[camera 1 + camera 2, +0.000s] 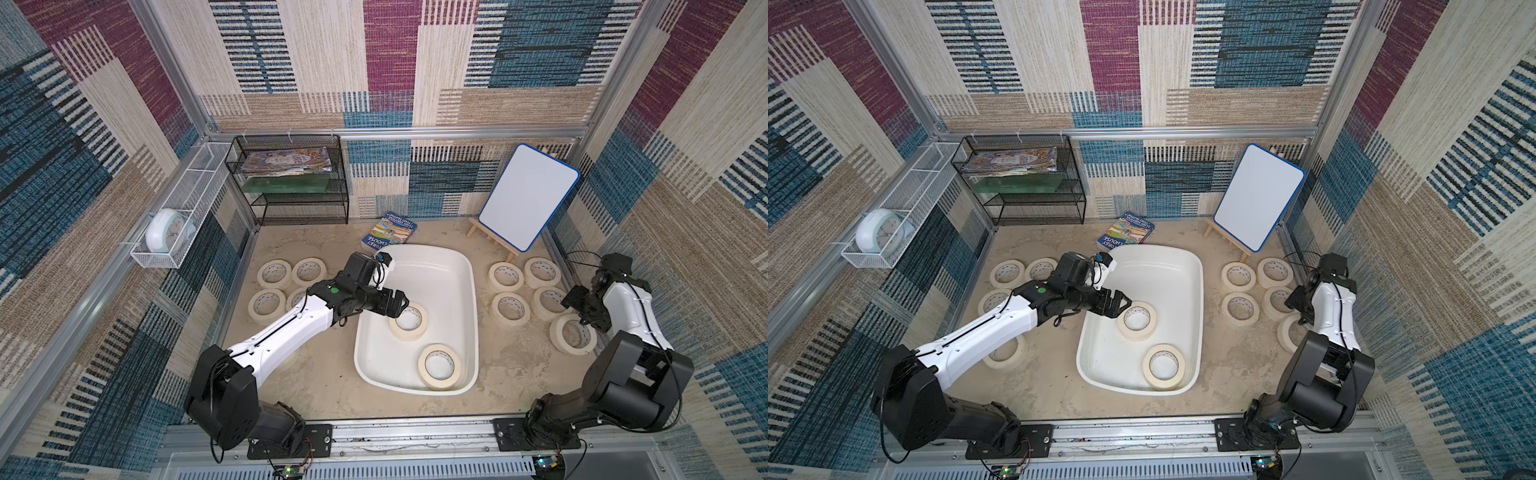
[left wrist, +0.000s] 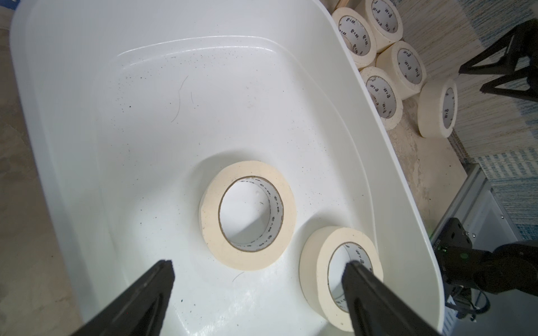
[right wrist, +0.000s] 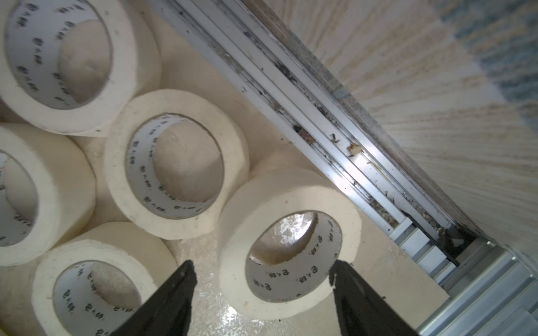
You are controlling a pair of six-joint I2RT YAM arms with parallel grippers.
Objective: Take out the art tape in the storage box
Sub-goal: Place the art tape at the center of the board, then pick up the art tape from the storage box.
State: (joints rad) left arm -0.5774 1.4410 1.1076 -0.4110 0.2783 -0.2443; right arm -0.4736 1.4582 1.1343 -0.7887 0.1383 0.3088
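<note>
**Two rolls left to lift out**

In both top views, two rolls of art tape [image 1: 409,319] lie in the storage box [image 1: 436,274]. The rest sit on the surface [image 1: 324,374], left and right of it. A top view shows a left roll [image 1: 1004,354] half under the arm.

Left wrist: the left end effector [image 2: 259,269], jaws apart, hangs over the box rolls.

Right wrist: the right end effector [image 3: 262,269], jaws apart and empty, hangs over an outside roll [image 3: 288,241] that the top views half hide.

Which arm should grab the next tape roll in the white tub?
Left, probably. The left pincer hangs open right by a tape roll inside the storage box, the second roll close by. The right pincer is open too, but over a placed roll outside the box.
</note>
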